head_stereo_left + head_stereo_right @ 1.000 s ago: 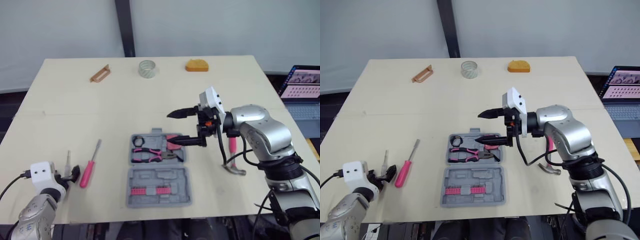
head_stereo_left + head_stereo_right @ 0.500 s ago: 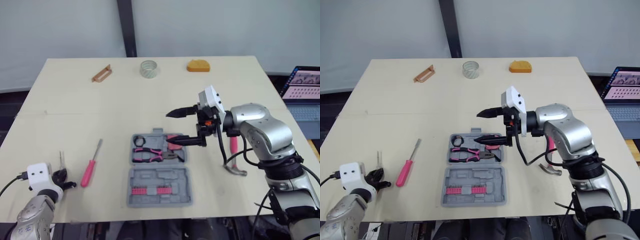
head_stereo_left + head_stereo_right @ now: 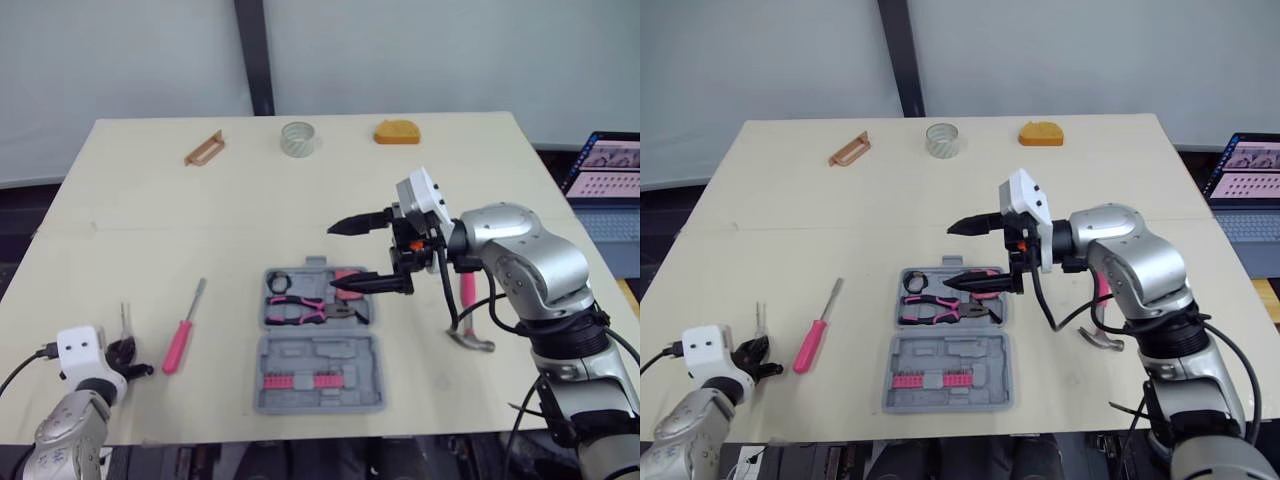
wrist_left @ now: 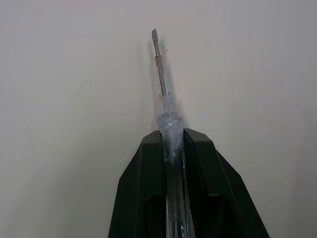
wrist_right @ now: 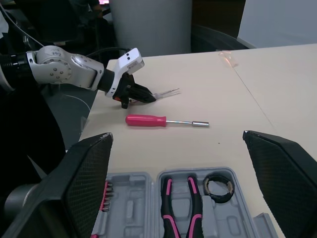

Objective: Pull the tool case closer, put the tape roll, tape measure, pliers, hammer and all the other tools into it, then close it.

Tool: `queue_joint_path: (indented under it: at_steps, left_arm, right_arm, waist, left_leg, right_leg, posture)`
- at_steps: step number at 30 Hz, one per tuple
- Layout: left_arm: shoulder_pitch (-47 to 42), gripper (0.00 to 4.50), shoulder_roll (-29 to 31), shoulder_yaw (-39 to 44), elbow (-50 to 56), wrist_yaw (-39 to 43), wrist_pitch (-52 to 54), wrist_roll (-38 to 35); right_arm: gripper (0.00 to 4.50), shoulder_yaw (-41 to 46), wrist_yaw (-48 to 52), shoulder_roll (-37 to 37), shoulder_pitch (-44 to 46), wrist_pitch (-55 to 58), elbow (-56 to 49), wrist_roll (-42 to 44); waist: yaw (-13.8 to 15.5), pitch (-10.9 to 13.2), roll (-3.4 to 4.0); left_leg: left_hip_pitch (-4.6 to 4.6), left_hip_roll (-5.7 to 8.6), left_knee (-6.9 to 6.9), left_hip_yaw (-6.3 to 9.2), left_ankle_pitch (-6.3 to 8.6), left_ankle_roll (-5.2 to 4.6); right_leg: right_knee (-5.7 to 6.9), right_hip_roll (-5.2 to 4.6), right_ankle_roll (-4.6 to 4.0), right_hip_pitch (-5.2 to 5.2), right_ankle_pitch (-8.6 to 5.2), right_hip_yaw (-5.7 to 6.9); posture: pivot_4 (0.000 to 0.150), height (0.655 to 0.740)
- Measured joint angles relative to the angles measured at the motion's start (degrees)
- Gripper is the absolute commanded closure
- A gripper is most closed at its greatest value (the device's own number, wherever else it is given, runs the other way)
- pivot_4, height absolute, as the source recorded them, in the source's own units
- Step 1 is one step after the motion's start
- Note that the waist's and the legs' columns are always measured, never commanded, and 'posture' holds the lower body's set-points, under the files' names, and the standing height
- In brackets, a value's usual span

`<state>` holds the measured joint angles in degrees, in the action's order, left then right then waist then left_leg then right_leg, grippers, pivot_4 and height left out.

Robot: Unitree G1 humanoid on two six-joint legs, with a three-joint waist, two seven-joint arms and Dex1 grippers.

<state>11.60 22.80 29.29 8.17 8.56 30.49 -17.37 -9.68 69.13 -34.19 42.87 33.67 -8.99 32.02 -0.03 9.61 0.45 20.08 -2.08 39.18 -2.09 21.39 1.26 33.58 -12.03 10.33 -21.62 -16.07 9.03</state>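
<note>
The grey tool case lies open near the table's front middle, holding pink-handled pliers and a row of pink bits. My right gripper hovers open well above the case's right side, nothing between its fingers. At the front left, my left gripper is shut on a small clear-handled screwdriver, its metal tip pointing away. A pink screwdriver lies just right of it. A pink-handled hammer lies right of the case. The tape roll and orange bread-shaped block sit at the far edge.
A brown flat tool lies at the far left of the pale table. A laptop stands beyond the table's right edge. A dark pole rises behind the table's far side.
My left gripper has closed on the clear-handled screwdriver and drawn back slightly toward the front edge. The right gripper has drifted a little to the left over the case.
</note>
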Motion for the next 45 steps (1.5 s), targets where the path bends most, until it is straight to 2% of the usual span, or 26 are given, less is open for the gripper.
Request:
queue_joint_path:
  at_steps: [4, 8, 9, 11, 13, 16, 18, 21, 28, 36, 45]
  left_arm:
    - [-1.51, 4.43, 8.43, -0.44, 1.01, 5.97, 3.37, -0.75]
    - [-4.95, 4.43, 24.49, -2.5, 5.02, 19.87, 4.65, -3.2]
    - [-7.39, 4.43, 30.32, -4.24, 6.33, 25.98, 5.02, -4.8]
    - [-10.96, 4.43, 35.88, -6.94, 7.92, 33.01, 4.68, -6.03]
    - [-13.9, 4.43, 39.78, -10.43, 8.38, 38.84, 4.29, -6.73]
    - [-20.89, 4.43, 42.57, -18.97, 8.48, 47.17, 2.83, -6.74]
    - [-27.69, 4.43, 42.44, -26.02, 7.45, 51.07, 0.85, -4.63]
    - [-36.73, 4.43, 39.25, -35.23, 5.75, 53.73, -1.31, 0.65]
    - [-44.93, 4.43, 32.43, -49.91, 5.06, 57.79, 2.41, 7.03]
    - [-48.44, 4.43, 29.03, -56.69, 9.06, 57.49, 10.88, 13.53]
    - [-48.58, 4.43, 25.75, -61.12, 12.26, 55.72, 15.72, 16.57]
  right_arm:
    - [0.0, 0.27, -0.04, -0.06, -0.32, -0.07, -0.09, -0.03]
    - [0.0, 1.5, -0.08, -1.69, -3.14, -0.13, -2.22, 0.0]
    - [0.0, 1.97, -0.08, -2.58, -4.6, -0.21, -3.08, 0.0]
    - [0.0, 2.57, -0.08, -3.65, -6.45, -0.36, -3.93, -0.02]
    - [0.0, 3.34, -0.08, -4.76, -8.03, -0.93, -4.58, -0.04]
    - [0.0, 4.0, -0.06, -7.45, -10.85, -1.92, -5.05, -0.78]
    - [0.0, 4.02, -0.06, -8.65, -12.21, -2.58, -5.49, -1.86]
    - [0.0, 4.28, -0.15, -9.86, -13.96, -2.66, -6.86, -2.29]
    - [0.0, 6.25, -2.18, -10.9, -21.88, -1.89, -11.66, -1.68]
    - [0.0, 7.5, -5.15, -11.23, -26.52, -1.16, -13.5, -1.74]
    - [0.0, 7.52, -6.31, -11.35, -28.14, -1.14, -14.59, -1.85]
  waist:
    - [0.0, 0.16, -0.3]
    - [0.17, 0.27, -0.53]
    - [0.24, 0.28, -0.53]
    - [0.03, 0.33, -0.44]
    - [-0.19, 0.38, -0.35]
    - [-0.35, 0.43, -0.31]
    - [-0.16, 0.43, -0.31]
    - [-0.01, 0.43, -0.34]
    - [-0.06, 0.5, -0.46]
    - [0.93, 0.57, -0.57]
    - [1.5, 0.58, -0.58]
  left_leg:
    - [0.08, 0.0, -0.01, 0.02, 0.0, 0.0]
    - [0.19, -0.01, -0.02, 0.02, 0.01, 0.01]
    - [0.19, -0.01, -0.03, 0.0, 0.02, 0.02]
    - [0.17, -0.01, -0.11, -0.06, 0.02, 0.02]
    - [0.17, -0.02, -0.17, -0.16, 0.02, 0.02]
    - [0.24, -0.05, -0.21, -0.34, 0.01, 0.03]
    - [0.33, -0.05, -0.12, -0.44, 0.01, 0.02]
    - [0.35, -0.04, -0.06, -0.49, 0.01, 0.02]
    - [0.45, -0.05, -0.05, -0.51, 0.01, 0.01]
    - [0.49, -0.05, 0.05, -0.5, 0.01, 0.0]
    - [0.5, -0.05, 0.16, -0.5, 0.0, -0.01]
  right_leg:
    - [-0.01, 0.01, 0.0, -0.08, 0.0, 0.01]
    - [-0.09, 0.02, -0.01, -0.14, 0.0, 0.03]
    - [-0.07, 0.02, -0.01, -0.15, 0.0, 0.01]
    - [-0.1, 0.02, -0.01, -0.2, 0.01, 0.0]
    - [-0.05, 0.03, -0.01, -0.33, 0.0, -0.02]
    - [0.04, 0.04, -0.02, -0.56, 0.0, -0.05]
    - [0.11, 0.04, -0.03, -0.7, 0.02, -0.11]
    - [0.15, 0.04, -0.05, -0.71, 0.03, -0.13]
    - [0.16, 0.04, -0.05, -0.83, 0.03, -0.13]
    - [0.18, 0.04, -0.07, -0.82, 0.04, -0.15]
    - [0.2, 0.03, -0.11, -0.8, 0.06, -0.16]
  posture:
    - [0.15, 0.74]
    - [0.15, 0.74]
    - [0.15, 0.74]
    - [0.15, 0.74]
    - [0.15, 0.74]
    - [0.15, 0.74]
    - [0.15, 0.74]
    - [0.15, 0.74]
    - [0.15, 0.74]
    - [0.15, 0.74]
    - [0.15, 0.74]
